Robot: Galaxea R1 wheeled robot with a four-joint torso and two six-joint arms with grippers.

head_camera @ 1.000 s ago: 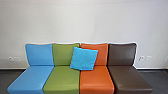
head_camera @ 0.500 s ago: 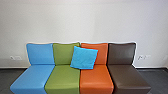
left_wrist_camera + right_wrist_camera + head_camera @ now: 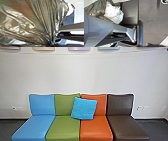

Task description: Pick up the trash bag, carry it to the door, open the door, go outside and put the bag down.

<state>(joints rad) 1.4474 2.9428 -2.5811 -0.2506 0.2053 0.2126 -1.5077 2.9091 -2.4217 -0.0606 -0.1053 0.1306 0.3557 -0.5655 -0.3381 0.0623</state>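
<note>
Trash bag (image 3: 41, 16) was at the left gripper (image 3: 57, 36), its bunched plastic pinched between the fingers. Right gripper's state, couldn't tell. From where I stood, the robot faced a couch (image 3: 96, 128), blue, green, orange, brown seats, against the wall (image 3: 65, 74); bright blue cushion (image 3: 84, 108) leaned on the green and orange backs.

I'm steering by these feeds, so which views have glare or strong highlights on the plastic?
Left wrist view: bright streaks along the folds of the trash bag, washing out some creases; right wrist view: glare whitening the pale crumpled plastic; head view: no plastic glare, just soft light on the wall.
</note>
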